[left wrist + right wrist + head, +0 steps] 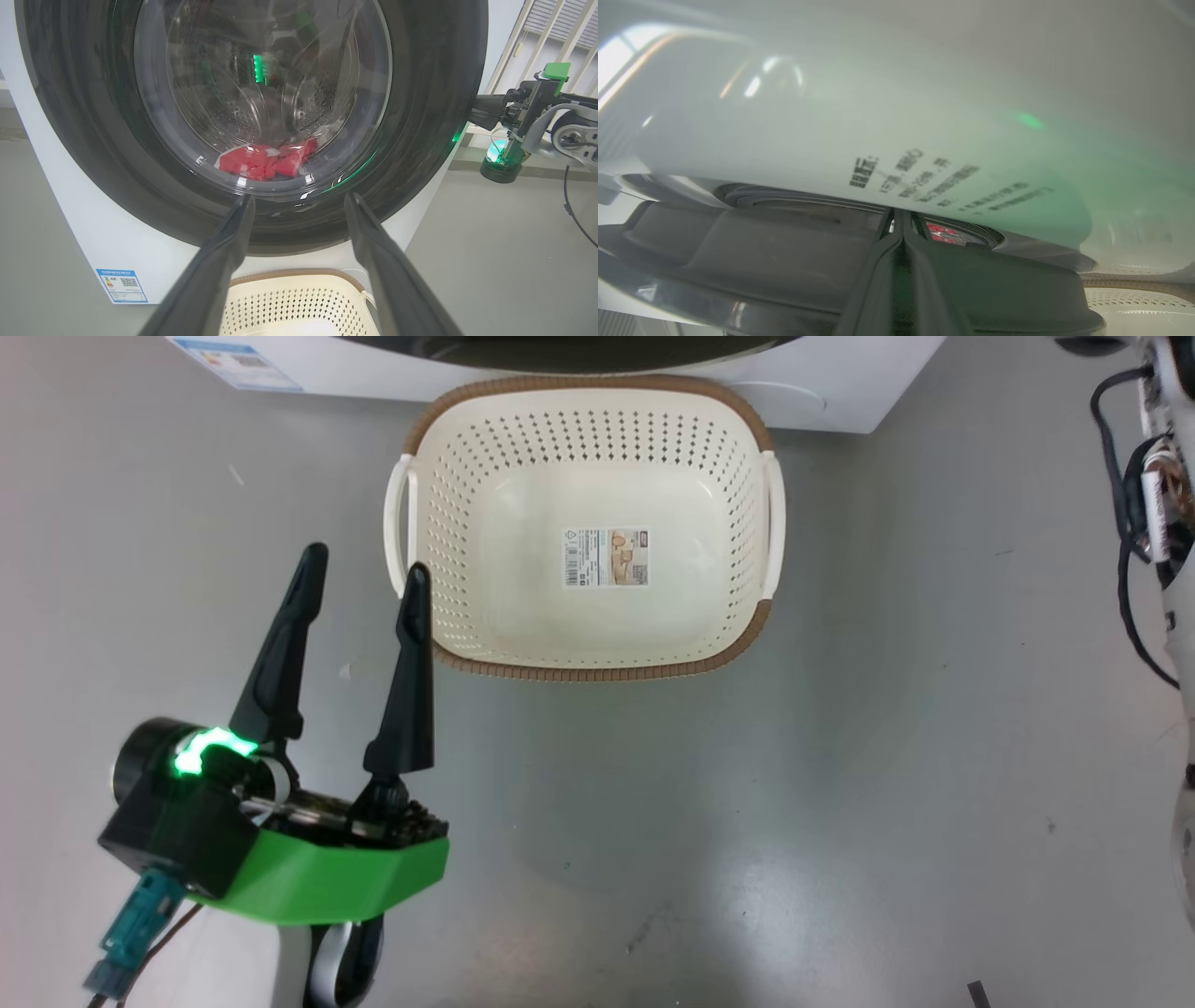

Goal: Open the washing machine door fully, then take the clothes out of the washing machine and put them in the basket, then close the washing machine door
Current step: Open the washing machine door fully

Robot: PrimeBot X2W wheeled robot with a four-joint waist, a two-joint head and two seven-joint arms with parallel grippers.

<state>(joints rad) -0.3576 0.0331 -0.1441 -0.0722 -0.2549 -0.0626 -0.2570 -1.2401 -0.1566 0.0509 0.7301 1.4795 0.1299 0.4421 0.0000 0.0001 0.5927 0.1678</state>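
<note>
Machine (93, 233): white front-loader standing on the grey floor (747, 803). A blue sticker (122, 284) sits at a lower front corner.
Door (434, 116): glossy black rim and clear bowl window, lying over the drum opening. Whether it is latched I cannot tell.
Basket (597, 672): cream with a brown rim, on the floor just in front of the machine and below the door. It is empty, with a label on its bottom.
Left pincer (366, 560): fingers spread wide, holding nothing. It hangs over the floor at the basket's left side, one fingertip near the left handle. In its wrist view it points at the lower door rim.
Right pincer (900, 224): fingers pressed together. The tips are at the edge of the door rim, close under the machine's white front; the view is blurred. The left wrist view shows it reaching in at the door's side (481, 116).
Clothes (261, 161): red and white heap at the drum's bottom, seen through the glass.
</note>
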